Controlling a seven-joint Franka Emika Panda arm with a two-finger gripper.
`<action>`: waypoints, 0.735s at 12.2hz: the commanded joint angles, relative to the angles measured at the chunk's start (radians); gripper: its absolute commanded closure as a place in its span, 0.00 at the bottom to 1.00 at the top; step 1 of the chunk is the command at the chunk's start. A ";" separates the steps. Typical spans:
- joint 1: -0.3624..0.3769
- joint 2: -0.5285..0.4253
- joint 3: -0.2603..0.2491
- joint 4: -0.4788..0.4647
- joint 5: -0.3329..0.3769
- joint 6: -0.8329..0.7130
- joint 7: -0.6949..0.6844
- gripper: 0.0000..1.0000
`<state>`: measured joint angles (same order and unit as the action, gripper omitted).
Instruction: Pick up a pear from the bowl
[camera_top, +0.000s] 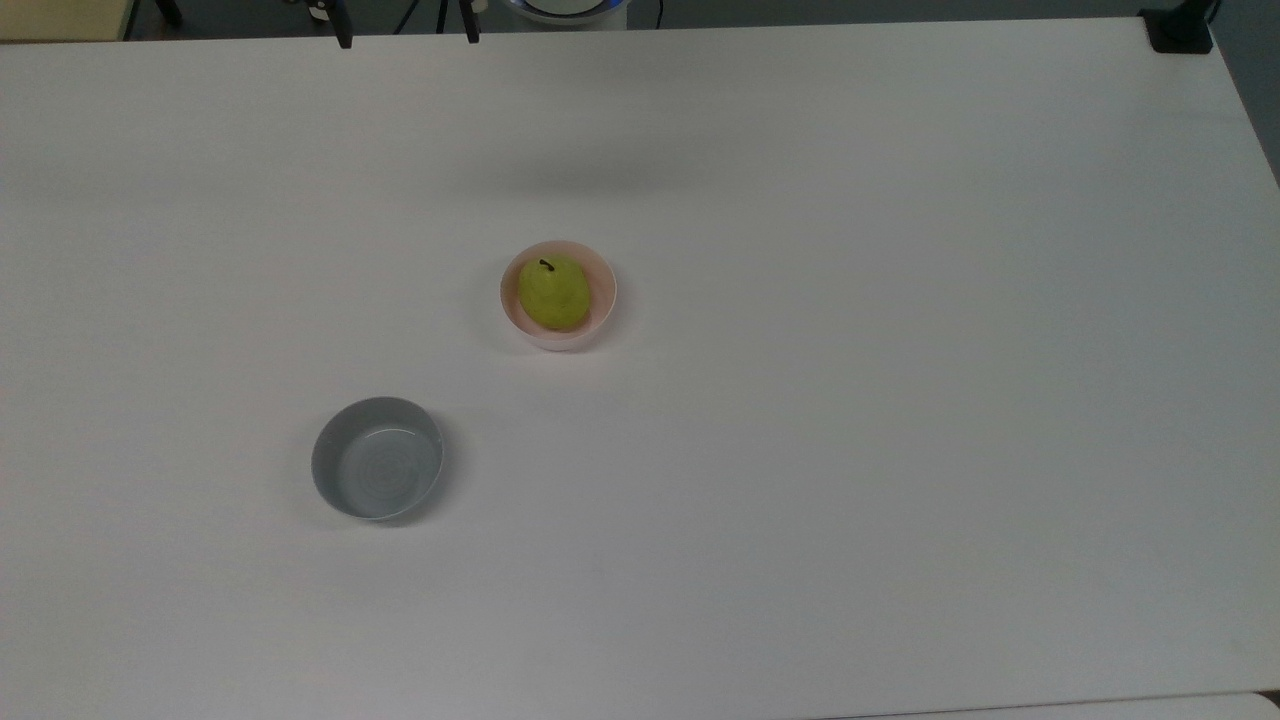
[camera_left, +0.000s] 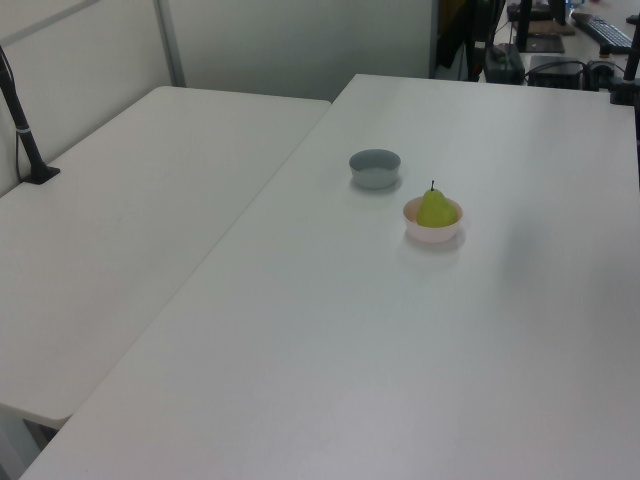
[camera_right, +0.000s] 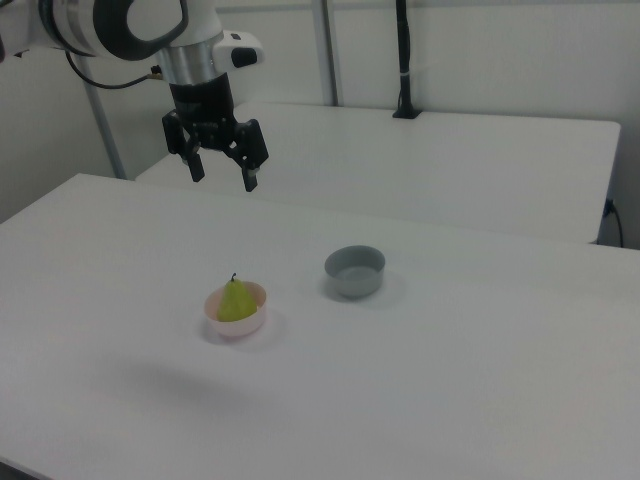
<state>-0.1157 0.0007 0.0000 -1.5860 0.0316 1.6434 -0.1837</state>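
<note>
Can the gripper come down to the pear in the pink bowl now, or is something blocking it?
Probably yes. The open gripper hangs high and off to one side of the pear, nothing between them; the grey bowl stands apart.

overhead top view, opposing side views, sharing table (camera_top: 800, 500)

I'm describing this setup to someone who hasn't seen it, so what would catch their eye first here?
The yellow-green pear stands out most, sitting stem up in the pale pink bowl near the middle of the white table. An empty grey bowl sits apart from it, toward the top view's lower left. In the right view, the open gripper hangs high above the table, away from both bowls.
</note>
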 joint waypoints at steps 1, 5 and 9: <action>0.016 -0.013 -0.014 -0.025 0.013 0.027 -0.008 0.00; 0.016 -0.015 -0.014 -0.025 0.013 0.026 -0.008 0.00; 0.016 -0.013 -0.014 -0.025 0.014 0.027 -0.022 0.00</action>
<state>-0.1150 0.0007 0.0000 -1.5863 0.0316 1.6435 -0.1837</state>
